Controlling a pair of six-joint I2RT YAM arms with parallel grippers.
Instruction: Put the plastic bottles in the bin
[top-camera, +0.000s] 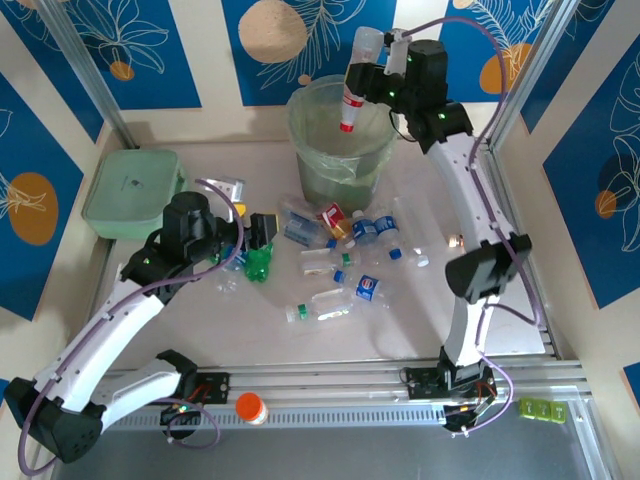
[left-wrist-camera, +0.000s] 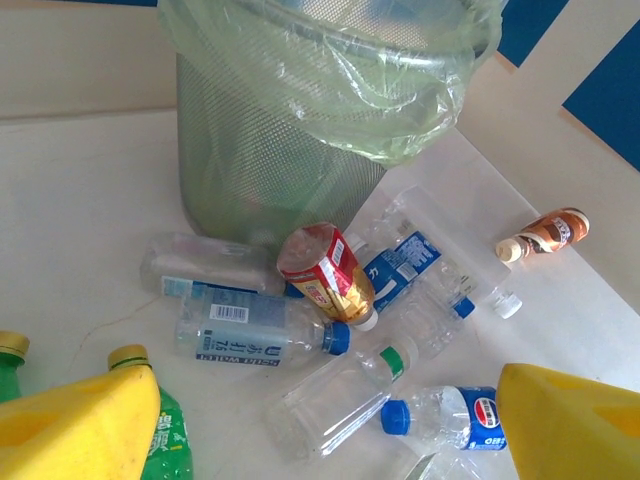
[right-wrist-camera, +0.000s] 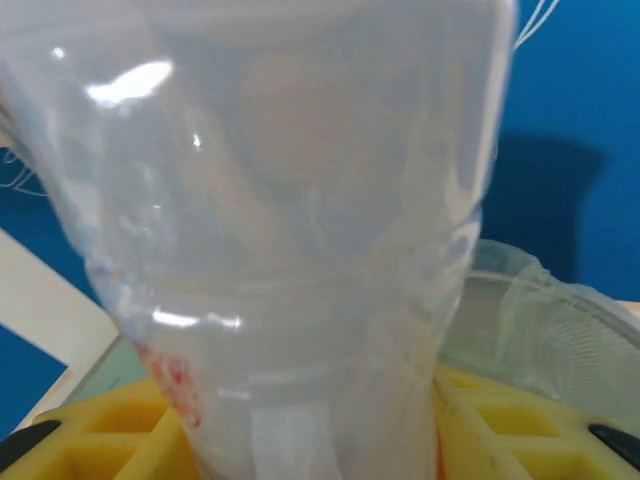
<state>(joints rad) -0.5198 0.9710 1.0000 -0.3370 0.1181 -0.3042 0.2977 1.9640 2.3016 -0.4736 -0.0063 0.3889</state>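
In the top view, a clear red-labelled bottle (top-camera: 349, 100) is held cap-down by the right gripper (top-camera: 368, 62) directly above the mouth of the bin (top-camera: 310, 150), which stands at the far middle of the table (top-camera: 480, 330). The bottle is not yet released, and what already lies inside the bin cannot be made out. About ten plastic bottles (top-camera: 368, 288) are seen scattered on the table on the near side of the bin, so most of the task is judged to be left. The left gripper (top-camera: 262, 232) is poised high at the left edge of that scatter, well above a green bottle (top-camera: 258, 265), with nothing lifted. In the left wrist view, the yellow fingers (left-wrist-camera: 80, 425) are seen set wide apart with nothing clamped between them. The green bottle lies just beside one of them, and a blue-labelled clear bottle (left-wrist-camera: 250, 335), a red-and-gold bottle (left-wrist-camera: 325, 272) and several others are spread before the mesh wall of the bin. In the right wrist view, the clear red-labelled bottle is seen clamped between the yellow pads (right-wrist-camera: 500, 420), with the liner rim (right-wrist-camera: 545, 300) beyond it.
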